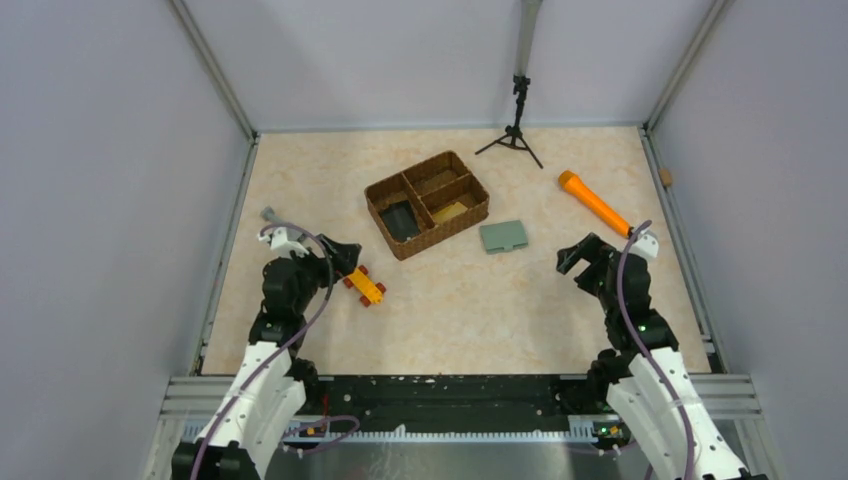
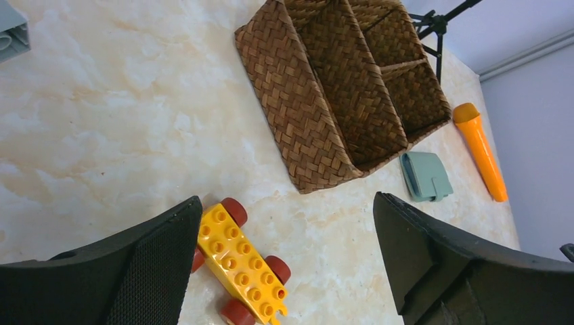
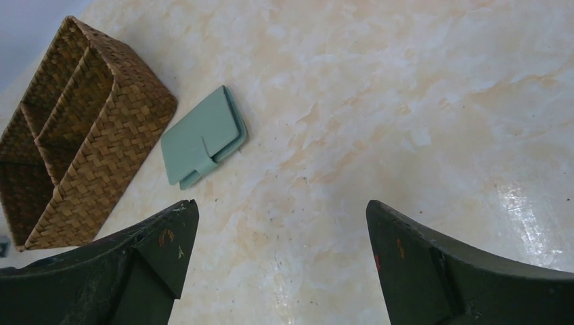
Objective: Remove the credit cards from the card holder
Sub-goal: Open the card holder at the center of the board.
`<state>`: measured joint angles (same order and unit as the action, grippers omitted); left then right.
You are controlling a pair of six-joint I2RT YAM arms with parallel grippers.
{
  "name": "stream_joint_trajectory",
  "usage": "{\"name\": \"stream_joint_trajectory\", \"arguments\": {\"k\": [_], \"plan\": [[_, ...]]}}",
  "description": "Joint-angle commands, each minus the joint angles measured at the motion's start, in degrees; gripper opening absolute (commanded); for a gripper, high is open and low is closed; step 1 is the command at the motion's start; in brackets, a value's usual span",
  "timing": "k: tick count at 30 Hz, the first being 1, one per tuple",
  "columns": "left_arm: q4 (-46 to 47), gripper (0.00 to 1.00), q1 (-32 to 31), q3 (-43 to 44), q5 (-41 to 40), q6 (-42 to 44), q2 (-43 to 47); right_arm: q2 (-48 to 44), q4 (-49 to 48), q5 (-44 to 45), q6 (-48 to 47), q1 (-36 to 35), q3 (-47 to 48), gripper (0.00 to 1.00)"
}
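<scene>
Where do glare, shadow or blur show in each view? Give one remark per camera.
Top external: even light, only soft shadows by the basket. Left wrist: the toy car is sharp, no glare. Right wrist: glare whitens the table at lower right; the card holder looks crisp.

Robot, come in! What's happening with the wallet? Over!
Claws open, empty: left claw, right claw. Closed card holder flat beside basket, not gripped. No cards showing. Nothing between right claw and holder.

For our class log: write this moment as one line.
card holder: closed, beside basket | cards: unseen | left end effector: open, empty | right end effector: open, empty
</scene>
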<state>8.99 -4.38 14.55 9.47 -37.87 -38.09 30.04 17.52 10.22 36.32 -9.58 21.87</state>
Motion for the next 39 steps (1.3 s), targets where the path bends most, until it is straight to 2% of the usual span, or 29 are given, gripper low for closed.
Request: {"name": "stream_joint_trajectory", "arguments": {"k": [1,5,12,26,31,39], "plan": [[4.1,0.99,0.2,-0.5,3.3,0.6,1.4,0.8,-3.0,-4.0,3.0,0.0,1.4,0.96],[12.4,0.99,0.0,-3.0,11.0,1.5,-1.2,4.1,-9.4,-8.1,5.9,0.0,-0.5,0.91],[16.2,0.99,-1.9,-1.0,18.2,0.8,-8.6,17.0,-23.3,-16.2,9.0,0.0,-1.2,0.89],[16.4,0.99,-13.1,0.9,15.9,5.7,-9.3,40.8,-41.1,-17.9,18.0,-0.2,-0.1,0.85],[16.9,0.99,-14.8,0.7,16.2,7.2,-8.5,51.3,-44.6,-20.3,19.2,-0.3,2.7,0.84],[16.9,0.99,-15.2,0.4,15.7,7.7,-7.5,61.7,-51.8,-23.2,23.4,-0.7,5.8,0.81]]}}
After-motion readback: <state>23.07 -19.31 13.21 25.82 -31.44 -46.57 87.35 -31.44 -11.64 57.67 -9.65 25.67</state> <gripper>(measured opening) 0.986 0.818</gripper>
